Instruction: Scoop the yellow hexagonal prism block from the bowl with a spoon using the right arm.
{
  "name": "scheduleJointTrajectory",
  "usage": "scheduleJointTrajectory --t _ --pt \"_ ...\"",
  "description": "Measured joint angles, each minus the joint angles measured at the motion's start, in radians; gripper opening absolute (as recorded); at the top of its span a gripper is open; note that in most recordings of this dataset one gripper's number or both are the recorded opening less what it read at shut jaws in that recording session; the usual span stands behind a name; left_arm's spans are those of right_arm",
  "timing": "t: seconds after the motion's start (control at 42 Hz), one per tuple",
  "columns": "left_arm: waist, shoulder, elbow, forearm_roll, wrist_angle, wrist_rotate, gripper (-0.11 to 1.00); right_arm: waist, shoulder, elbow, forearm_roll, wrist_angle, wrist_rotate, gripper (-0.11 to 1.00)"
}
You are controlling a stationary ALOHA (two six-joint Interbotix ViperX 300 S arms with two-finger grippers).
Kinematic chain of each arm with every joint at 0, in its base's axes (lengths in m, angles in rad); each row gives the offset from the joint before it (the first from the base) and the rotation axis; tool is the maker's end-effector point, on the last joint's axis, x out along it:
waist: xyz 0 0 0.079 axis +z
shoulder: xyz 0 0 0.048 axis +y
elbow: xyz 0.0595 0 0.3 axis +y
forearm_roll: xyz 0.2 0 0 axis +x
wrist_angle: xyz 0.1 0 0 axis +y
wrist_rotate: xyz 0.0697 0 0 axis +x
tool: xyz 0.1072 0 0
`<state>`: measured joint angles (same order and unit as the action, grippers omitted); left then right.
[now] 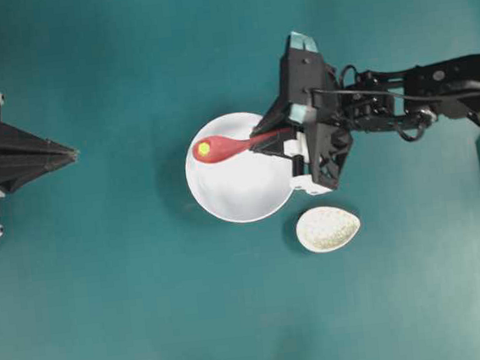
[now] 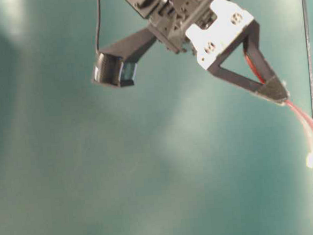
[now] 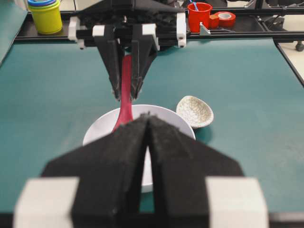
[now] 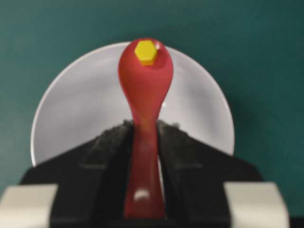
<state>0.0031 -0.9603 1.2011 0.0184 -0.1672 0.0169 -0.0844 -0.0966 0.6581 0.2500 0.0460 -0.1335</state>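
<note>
We judge that any tilt or jolt could roll the yellow hexagonal prism block (image 4: 146, 52) off the spoon's (image 4: 145, 95) tip into the white bowl (image 1: 241, 188), since our right gripper (image 4: 144, 137) pinches only the handle.

place: robotics lab | evidence: teal bench mat (image 1: 106, 286), black frame rail (image 3: 266, 33), stacked cups (image 3: 45, 14)

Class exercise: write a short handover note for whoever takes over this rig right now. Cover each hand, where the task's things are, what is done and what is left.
Right hand: shut on the spoon by its handle.
Left hand: shut, empty, parked well away from the bowl.
Yellow block: sitting in the spoon's scoop, near its tip, over the bowl.
Done: the block is on the spoon.
Left: probably only keeping the spoon level and lifting clear.
</note>
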Motion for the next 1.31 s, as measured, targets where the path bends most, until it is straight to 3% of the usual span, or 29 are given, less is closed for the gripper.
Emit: scheduleJointTrajectory --t 0.667,1.311 --pt "0.0 0.0 0.002 0.0 0.0 0.002 0.0 0.037 -0.153 0.163 0.0 -0.239 0.0 0.23" --pt "0.0 0.0 0.002 0.0 0.0 0.0 0.0 0.038 -0.29 0.258 -0.002 -0.264 -0.005 0.23"
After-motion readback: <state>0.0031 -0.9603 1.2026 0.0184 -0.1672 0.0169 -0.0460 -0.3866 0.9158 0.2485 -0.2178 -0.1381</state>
